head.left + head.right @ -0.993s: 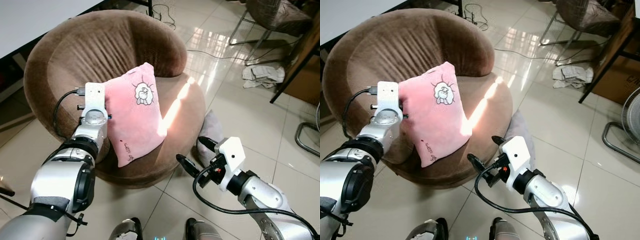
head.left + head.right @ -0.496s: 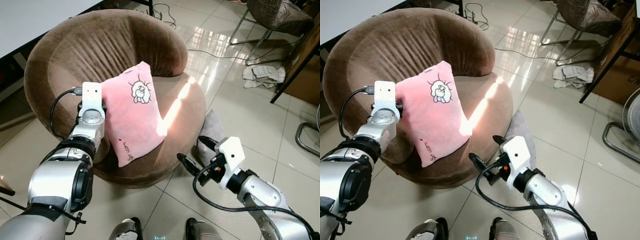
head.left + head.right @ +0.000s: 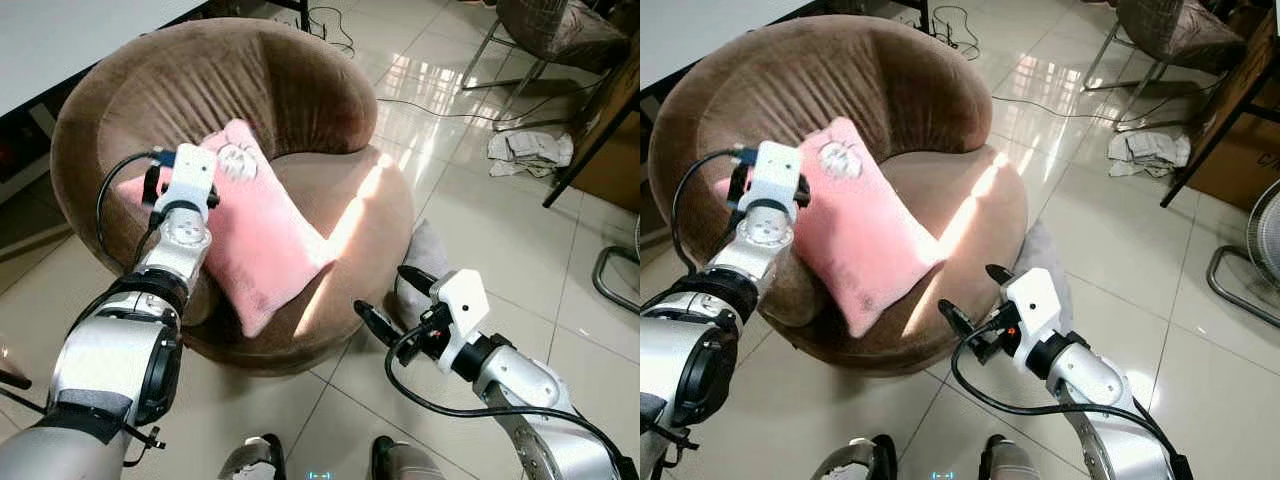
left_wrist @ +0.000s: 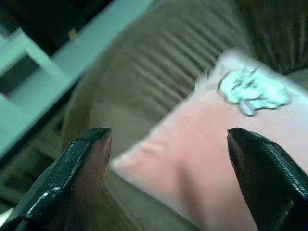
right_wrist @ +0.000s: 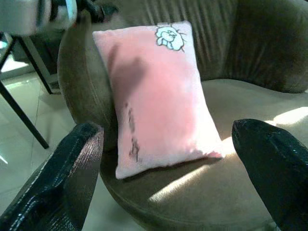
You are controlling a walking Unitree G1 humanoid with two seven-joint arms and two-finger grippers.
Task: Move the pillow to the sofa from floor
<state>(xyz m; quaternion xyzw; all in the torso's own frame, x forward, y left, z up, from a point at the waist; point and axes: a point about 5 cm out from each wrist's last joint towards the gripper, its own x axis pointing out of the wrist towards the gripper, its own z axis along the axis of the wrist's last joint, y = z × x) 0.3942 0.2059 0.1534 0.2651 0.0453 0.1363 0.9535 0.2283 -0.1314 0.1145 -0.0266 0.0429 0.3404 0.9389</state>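
Pink pillow point(image 3: 250, 235) lies on brown round sofa point(image 3: 300, 90), leaning against its left inner wall, lower corner reaching toward near seat edge; sheep print near its far top corner. Left gripper point(image 4: 168, 159) just above pillow's upper left edge, 2 black fingers point(image 4: 84, 159) spread wide, nothing between them. Right gripper point(image 3: 385, 300) low over tiled floor point(image 3: 480, 220) at sofa's near right edge, fingers wide apart, empty. Crumpled cloth point(image 3: 525, 150) on floor far right. Chair legs point(image 3: 500, 60) far right.
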